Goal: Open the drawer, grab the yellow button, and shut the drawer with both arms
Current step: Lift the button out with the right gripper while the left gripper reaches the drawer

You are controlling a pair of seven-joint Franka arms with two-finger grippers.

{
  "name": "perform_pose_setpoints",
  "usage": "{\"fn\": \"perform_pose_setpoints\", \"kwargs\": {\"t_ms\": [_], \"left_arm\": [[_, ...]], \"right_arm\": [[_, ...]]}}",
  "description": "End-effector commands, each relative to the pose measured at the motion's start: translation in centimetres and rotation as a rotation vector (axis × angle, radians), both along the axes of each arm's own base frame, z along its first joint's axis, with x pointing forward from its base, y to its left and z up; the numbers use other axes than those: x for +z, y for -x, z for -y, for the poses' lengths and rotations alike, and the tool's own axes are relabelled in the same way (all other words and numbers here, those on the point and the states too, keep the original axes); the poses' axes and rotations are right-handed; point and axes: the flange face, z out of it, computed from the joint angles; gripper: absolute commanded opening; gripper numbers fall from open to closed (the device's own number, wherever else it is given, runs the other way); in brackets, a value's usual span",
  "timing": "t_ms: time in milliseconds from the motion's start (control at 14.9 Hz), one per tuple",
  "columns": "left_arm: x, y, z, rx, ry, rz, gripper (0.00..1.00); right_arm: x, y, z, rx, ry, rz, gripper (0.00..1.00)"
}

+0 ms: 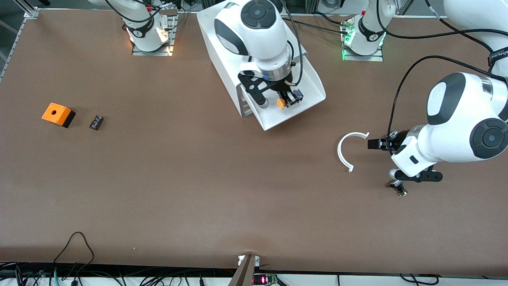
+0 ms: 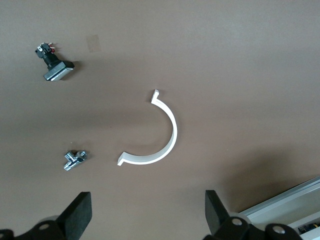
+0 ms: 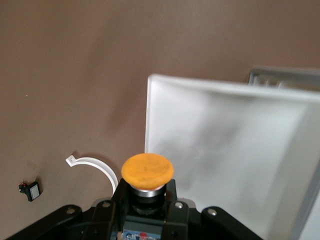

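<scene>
The top drawer (image 1: 305, 93) stands pulled out of the white cabinet (image 1: 216, 43); its bare white tray also shows in the right wrist view (image 3: 230, 145). My right gripper (image 1: 289, 99) is over the open drawer and shut on the button (image 1: 281, 104). In the right wrist view the orange cap (image 3: 147, 171) sticks out past the right gripper (image 3: 146, 200), whose jaws clamp the black-and-blue body. My left gripper (image 1: 374, 143) is open and empty beside a white half ring (image 1: 345, 149), toward the left arm's end of the table. In the left wrist view the left gripper (image 2: 147, 217) has its jaws wide apart.
An orange square box with a hole (image 1: 57, 114) and a small black component (image 1: 96, 122) lie toward the right arm's end. In the left wrist view the half ring (image 2: 167, 135), a small black part (image 2: 55, 67) and a small metal piece (image 2: 75, 160) lie on the table.
</scene>
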Motion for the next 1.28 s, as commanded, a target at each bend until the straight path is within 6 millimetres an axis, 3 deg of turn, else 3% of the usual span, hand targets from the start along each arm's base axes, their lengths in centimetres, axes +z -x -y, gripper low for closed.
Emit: {"fn": "perform_pose_setpoints", "kwargs": {"t_ms": [0, 336, 538, 672, 874, 1076, 1210], "left_arm": [[0.4, -0.1, 0.8, 0.068, -0.042, 0.009, 0.99], [-1.1, 1.7, 6.0, 0.165, -0.082, 0.017, 0.98], [-2.6, 3.4, 8.6, 0.292, -0.088, 0.08, 0.98], [-4.0, 5.7, 12.1, 0.325, -0.072, 0.105, 0.98], [-5.8, 8.1, 15.4, 0.36, -0.076, 0.088, 0.98], [-7.0, 9.8, 16.4, 0.366, -0.056, 0.024, 0.98], [-6.4, 10.7, 16.8, 0.405, -0.003, -0.018, 0.98]], "right_arm": [[3.2, -3.0, 5.3, 0.123, 0.015, 0.008, 0.0], [5.7, -9.8, 18.3, 0.438, 0.064, 0.012, 0.0], [5.1, -12.9, 25.8, 0.624, 0.101, -0.005, 0.0], [3.6, -14.8, 30.3, 0.73, 0.124, -0.012, 0.0], [1.2, -17.2, 37.6, 0.884, 0.174, -0.019, 0.0], [-1.8, -18.6, 42.7, 0.984, 0.194, -0.015, 0.0], [-4.1, -19.0, 44.8, 1.017, 0.207, -0.01, 0.0]]}}
